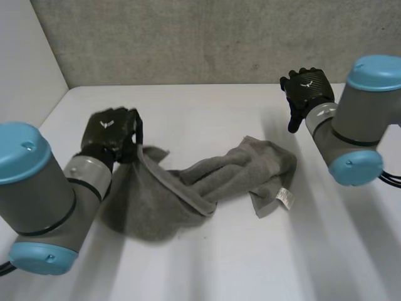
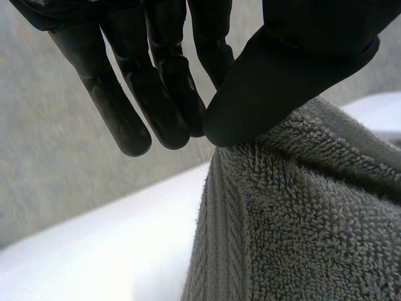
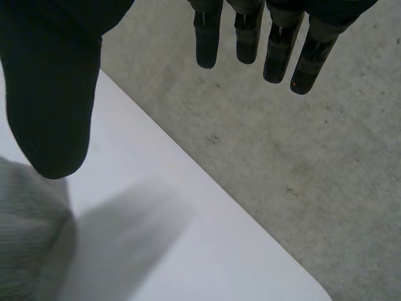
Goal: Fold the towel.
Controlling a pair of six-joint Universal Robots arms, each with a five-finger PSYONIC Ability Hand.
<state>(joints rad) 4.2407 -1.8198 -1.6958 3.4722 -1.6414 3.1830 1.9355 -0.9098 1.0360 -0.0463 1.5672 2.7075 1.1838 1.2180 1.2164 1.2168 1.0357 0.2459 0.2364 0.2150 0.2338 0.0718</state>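
A grey towel point(image 1: 207, 182) lies crumpled across the middle of the white table point(image 1: 207, 263), a white label on its right part. My left hand point(image 1: 113, 133) holds the towel's left corner lifted off the table; in the left wrist view the thumb point(image 2: 288, 69) and fingers point(image 2: 169, 106) pinch the towel's edge point(image 2: 294, 207). My right hand point(image 1: 306, 88) hovers open above the table, up and to the right of the towel, holding nothing. In the right wrist view its fingers point(image 3: 276, 50) are straight and apart from the thumb point(image 3: 50, 106), with a bit of towel point(image 3: 25, 232) below the thumb.
A grey wall point(image 1: 207, 37) runs behind the table's far edge, and a white side wall point(image 1: 25, 63) stands at the left. The table's far corner edge point(image 3: 250, 219) meets the grey wall beneath my right hand.
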